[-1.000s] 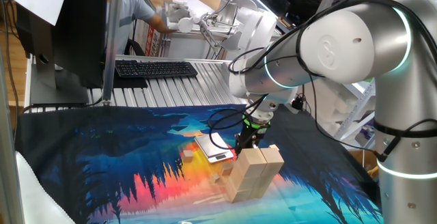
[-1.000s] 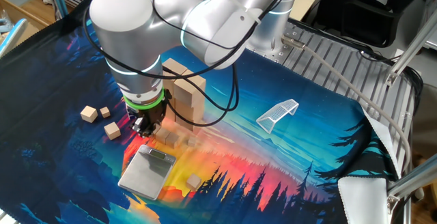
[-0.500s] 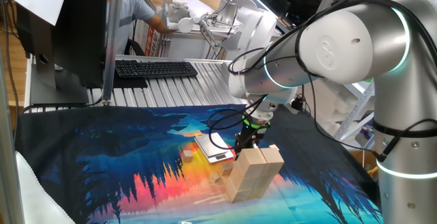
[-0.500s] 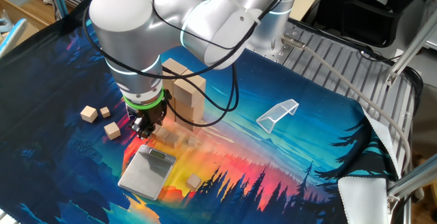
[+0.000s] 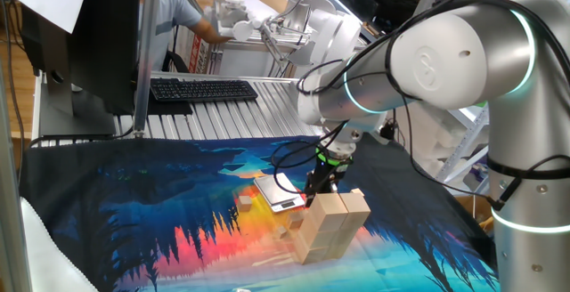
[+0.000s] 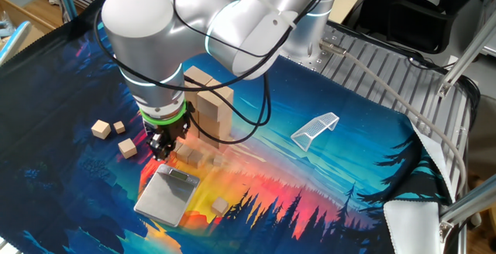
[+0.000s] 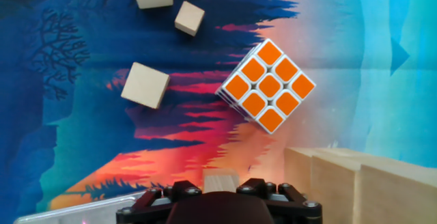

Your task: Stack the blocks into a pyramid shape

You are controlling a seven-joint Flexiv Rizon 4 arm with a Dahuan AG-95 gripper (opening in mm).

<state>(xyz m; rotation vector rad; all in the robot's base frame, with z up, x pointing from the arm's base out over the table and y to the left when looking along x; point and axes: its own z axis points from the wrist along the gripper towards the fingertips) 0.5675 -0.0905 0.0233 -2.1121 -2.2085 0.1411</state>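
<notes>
Several large pale wooden blocks stand stacked on the printed cloth, also in the other fixed view as blocks and at the hand view's lower right as blocks. My gripper hangs low just beside the stack, between it and the silver scale. In the hand view a small pale block sits between the gripper's two dark jaw parts. The fingertips are hidden, so grip or gap is unclear. Three small cubes lie ahead.
An orange-faced puzzle cube lies on the cloth close ahead of the hand. Loose small cubes lie left of the arm, and one cube lies by the scale. A white mesh piece lies to the right. A keyboard sits behind the cloth.
The hand has shifted very slightly beside the stack. The blocks and the scale lie where they were.
</notes>
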